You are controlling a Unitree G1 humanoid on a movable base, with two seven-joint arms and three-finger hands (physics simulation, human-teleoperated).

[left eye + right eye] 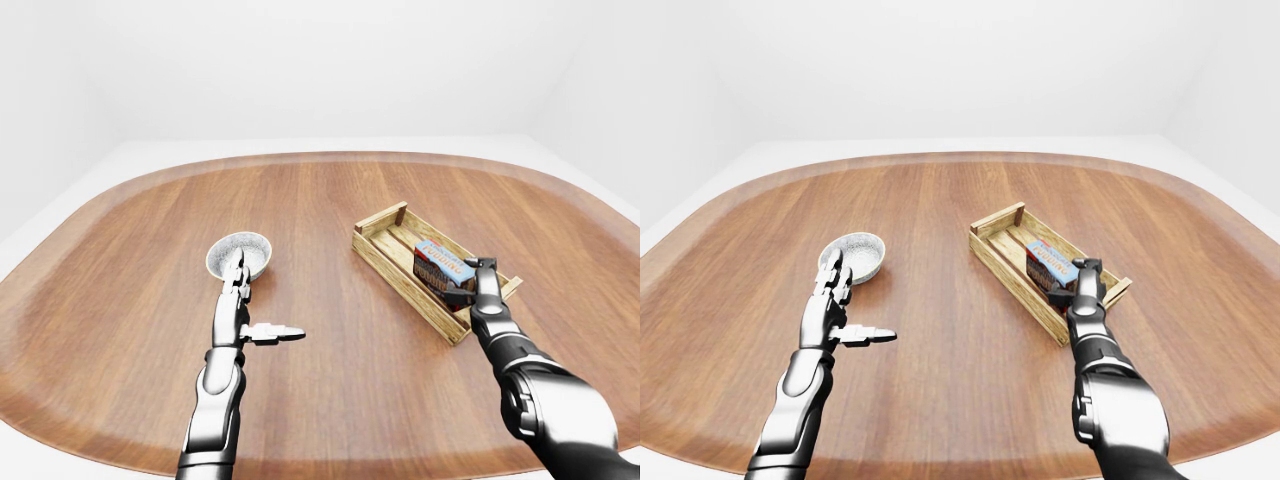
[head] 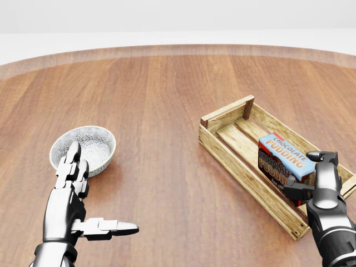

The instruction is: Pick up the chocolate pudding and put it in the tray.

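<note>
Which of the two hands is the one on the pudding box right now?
The right hand, fingers closed on the chocolate pudding inside the wooden tray. The left hand is open, beside the patterned bowl.

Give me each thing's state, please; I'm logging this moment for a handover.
chocolate pudding: inside the tray, on its long edge, gripped.
tray: upright on the table.
bowl: upright, empty.
right hand: closed on the pudding.
left hand: open, holding nothing.
</note>
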